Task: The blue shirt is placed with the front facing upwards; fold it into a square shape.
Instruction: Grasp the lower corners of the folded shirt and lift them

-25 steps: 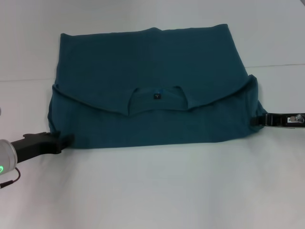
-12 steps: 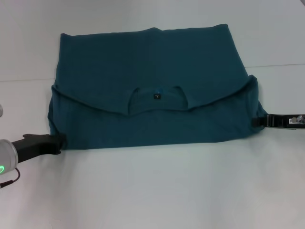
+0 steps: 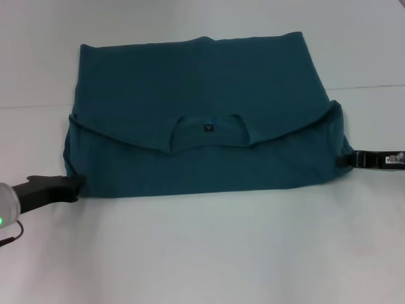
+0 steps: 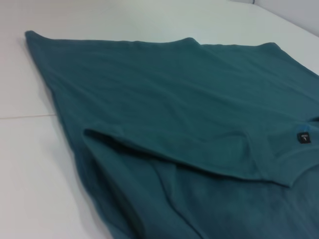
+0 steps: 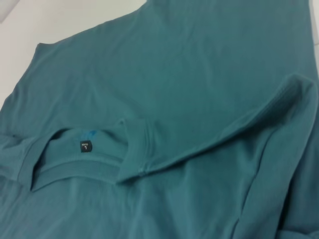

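blue shirt is folded once, left gripper and right gripper at its near corners, can't tell jaws' state, next probably another fold toward square.

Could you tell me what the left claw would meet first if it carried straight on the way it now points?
Most likely the blue shirt: the left claw points at its near left corner, tip at the edge; contact is unclear.

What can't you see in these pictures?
- Lettering on the shirt: none shows in any view; the fold may hide it.
- Left tool: head view, too small to tell its fingers apart.
- Right tool: head view, its tip is too small.
- Tag: only an "L" reads, right wrist view.
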`<move>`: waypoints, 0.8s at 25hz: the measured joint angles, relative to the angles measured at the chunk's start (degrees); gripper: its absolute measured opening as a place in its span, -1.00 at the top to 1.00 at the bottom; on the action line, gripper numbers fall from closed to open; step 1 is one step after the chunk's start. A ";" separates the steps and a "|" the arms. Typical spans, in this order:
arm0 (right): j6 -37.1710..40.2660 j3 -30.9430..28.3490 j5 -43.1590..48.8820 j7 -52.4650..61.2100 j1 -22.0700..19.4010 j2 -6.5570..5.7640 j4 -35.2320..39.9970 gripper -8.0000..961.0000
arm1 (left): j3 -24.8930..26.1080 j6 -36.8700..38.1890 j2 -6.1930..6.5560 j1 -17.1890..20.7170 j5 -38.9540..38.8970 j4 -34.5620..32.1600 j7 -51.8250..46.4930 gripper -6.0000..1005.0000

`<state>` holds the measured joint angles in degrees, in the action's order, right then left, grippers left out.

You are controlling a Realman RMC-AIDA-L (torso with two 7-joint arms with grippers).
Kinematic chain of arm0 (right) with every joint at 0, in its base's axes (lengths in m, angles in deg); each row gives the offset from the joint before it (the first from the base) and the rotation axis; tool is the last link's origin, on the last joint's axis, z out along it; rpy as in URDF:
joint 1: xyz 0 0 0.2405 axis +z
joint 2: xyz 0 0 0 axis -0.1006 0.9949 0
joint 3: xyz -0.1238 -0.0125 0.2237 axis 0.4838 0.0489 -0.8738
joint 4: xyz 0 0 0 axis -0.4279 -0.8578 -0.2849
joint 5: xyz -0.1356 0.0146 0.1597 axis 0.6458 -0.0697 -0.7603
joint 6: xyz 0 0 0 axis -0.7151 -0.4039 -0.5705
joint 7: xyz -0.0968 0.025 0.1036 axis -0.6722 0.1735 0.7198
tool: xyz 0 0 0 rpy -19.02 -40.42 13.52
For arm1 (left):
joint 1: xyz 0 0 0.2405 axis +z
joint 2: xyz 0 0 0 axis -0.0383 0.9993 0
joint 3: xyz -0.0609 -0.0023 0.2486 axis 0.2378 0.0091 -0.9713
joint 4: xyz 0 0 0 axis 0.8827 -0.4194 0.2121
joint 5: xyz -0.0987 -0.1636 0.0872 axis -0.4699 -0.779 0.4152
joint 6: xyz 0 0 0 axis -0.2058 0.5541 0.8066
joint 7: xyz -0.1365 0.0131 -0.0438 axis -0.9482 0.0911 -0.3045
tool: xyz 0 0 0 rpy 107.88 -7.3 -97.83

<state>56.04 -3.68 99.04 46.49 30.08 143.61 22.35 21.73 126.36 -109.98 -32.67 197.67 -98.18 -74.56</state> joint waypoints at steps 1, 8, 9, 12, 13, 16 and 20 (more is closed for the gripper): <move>0.03 0.01 -0.15 -0.02 -0.03 -0.06 0.00 0.97 | -0.02 0.15 0.00 0.29 0.02 -0.46 -0.38 0.99; 0.97 -0.03 -0.41 -0.49 -0.44 -0.32 0.00 0.97 | 0.12 2.45 0.07 2.05 0.10 -3.54 -2.00 0.99; 1.23 -0.07 -0.52 -0.79 -0.56 -0.32 0.00 0.97 | 0.05 2.79 0.08 2.25 0.10 -3.99 -2.33 0.99; 2.57 -0.15 -1.39 -2.03 -1.21 -0.32 0.48 0.97 | 0.23 4.35 0.22 2.64 0.10 -4.63 -2.72 0.99; 3.03 -0.17 -1.81 -2.38 -1.59 -0.32 0.86 0.97 | 0.42 5.02 0.32 2.78 0.10 -4.68 -2.72 0.99; 5.21 -0.18 -3.10 -3.45 -3.21 -0.31 2.53 0.97 | 0.46 6.70 0.42 3.51 0.09 -5.58 -3.04 0.99; 9.46 -0.23 -4.70 -5.69 -6.07 -0.29 5.19 0.97 | 0.39 10.58 0.44 5.08 1.02 -8.13 -5.03 0.99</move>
<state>65.50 -3.91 94.34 40.80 24.01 143.32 27.54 22.13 136.93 -109.55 -27.60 198.69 -106.31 -79.59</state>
